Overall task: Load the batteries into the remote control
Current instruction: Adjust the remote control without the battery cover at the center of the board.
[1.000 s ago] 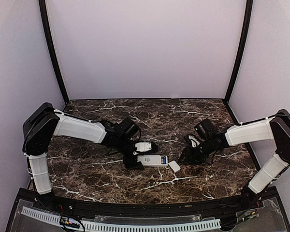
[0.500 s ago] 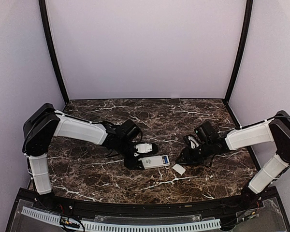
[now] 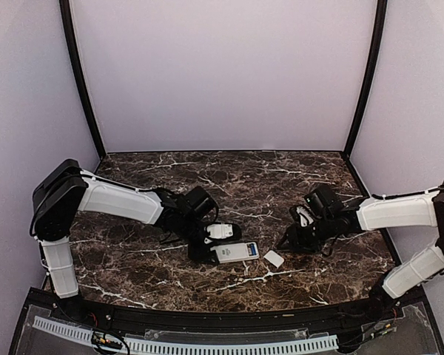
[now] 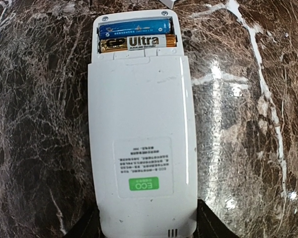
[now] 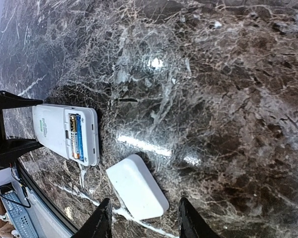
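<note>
We see the left arm (image 3: 118,198) stretched low from its base at the left towards the middle of the bench (image 3: 133,266), forearm close to level and wrist dipped to the surface. The left claw (image 4: 148,229) is clamped on the remote control (image 4: 141,148), a dark finger (image 4: 84,227) pressed against each long side at the end farthest from the battery bay.

The remote control lies back-up on the bench, near the middle and towards the front edge, with a green sticker showing on its back. Its bay is uncovered, and the two batteries (image 4: 136,35) sit in it side by side, one blue, the other gold and black.

The right arm (image 3: 396,211) comes in from the right, also low, its wrist tipped down at the bench. The right claw (image 5: 145,210) hangs with its jaws apart and nothing gripped between them.

Just under and ahead of its fingers lies the battery cover (image 5: 136,186), a small white lid flat on the marble. It rests just beside the open end of the remote control without touching it. We cannot tell whether either finger brushes the lid.
</note>
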